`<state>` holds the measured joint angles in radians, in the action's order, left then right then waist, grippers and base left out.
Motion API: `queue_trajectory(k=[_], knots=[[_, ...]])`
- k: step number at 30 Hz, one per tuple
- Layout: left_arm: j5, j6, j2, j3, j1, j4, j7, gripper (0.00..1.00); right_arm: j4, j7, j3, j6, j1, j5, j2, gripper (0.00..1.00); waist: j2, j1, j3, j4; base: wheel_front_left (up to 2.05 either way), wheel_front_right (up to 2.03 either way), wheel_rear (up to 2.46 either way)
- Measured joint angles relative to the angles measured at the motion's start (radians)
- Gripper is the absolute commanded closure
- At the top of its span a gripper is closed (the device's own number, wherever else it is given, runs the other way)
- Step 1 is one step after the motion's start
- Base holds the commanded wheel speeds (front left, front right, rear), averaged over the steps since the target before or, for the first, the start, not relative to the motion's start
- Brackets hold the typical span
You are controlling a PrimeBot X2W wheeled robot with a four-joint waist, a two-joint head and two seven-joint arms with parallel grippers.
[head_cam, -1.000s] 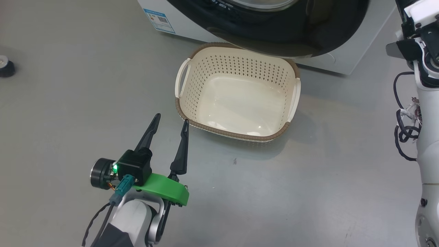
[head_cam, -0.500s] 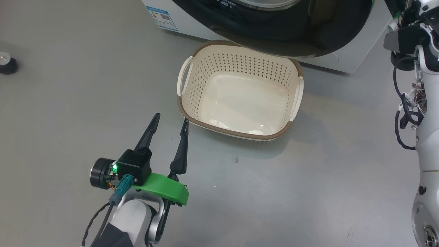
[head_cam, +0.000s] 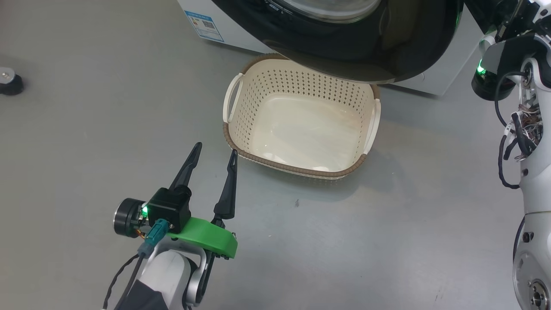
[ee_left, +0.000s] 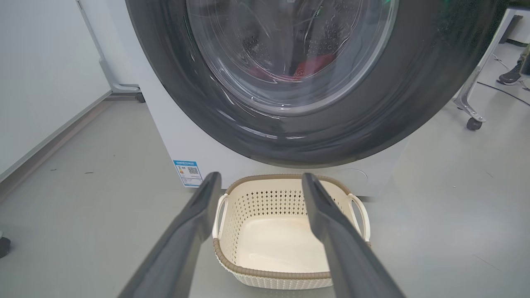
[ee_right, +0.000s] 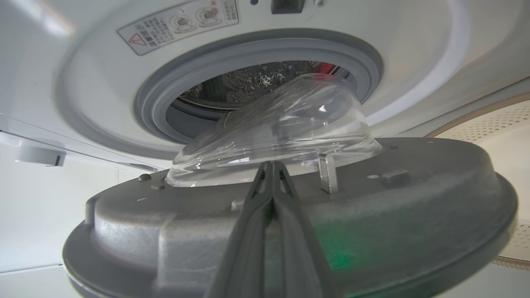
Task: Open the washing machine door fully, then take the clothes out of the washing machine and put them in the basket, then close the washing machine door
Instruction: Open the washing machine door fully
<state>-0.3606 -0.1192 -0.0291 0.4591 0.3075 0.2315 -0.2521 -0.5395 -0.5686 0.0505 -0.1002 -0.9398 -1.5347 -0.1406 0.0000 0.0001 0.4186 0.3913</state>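
Observation:
The washing machine door [head_cam: 366, 56], black-rimmed, stands partly swung out over the far edge of the cream basket [head_cam: 297, 168]. Its grey inner face [ee_right: 372, 215] and clear glass bowl [ee_right: 281, 128] fill the right wrist view. My right gripper [ee_right: 271, 165] is shut, holds nothing, and its tips lie against that inner face beside the bowl. Behind is the washing machine [ee_right: 103, 66] with its grey-ringed drum mouth. Red clothes [ee_left: 310, 68] show through the glass inside the drum. My left gripper [head_cam: 214, 147] hovers open over the floor, left of the basket's near corner.
The basket [ee_left: 265, 274] sits on the grey floor directly under the door. A small black round object [head_cam: 9, 82] lies far left. My right arm [head_cam: 529, 129] with loose cables stands at the right edge. A wheeled frame leg [ee_left: 472, 111] and a person's shoe [ee_left: 511, 76] are right of the machine.
The door has swung further out and covers more of the basket's far rim. My right wrist has come leftward with it. The left arm has not moved.

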Motion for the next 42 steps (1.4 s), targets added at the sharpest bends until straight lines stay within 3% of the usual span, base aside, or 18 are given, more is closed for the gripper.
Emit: queue_trajectory(k=[42], knots=[[0.012,0.000,0.000,-0.010,-0.004,0.025,0.000,0.00,-0.094,-0.196,-0.037,-0.017,0.125,-0.119,0.051,1.00,0.0000,0.0000,-0.110,-0.021,0.00,0.00,0.00]])
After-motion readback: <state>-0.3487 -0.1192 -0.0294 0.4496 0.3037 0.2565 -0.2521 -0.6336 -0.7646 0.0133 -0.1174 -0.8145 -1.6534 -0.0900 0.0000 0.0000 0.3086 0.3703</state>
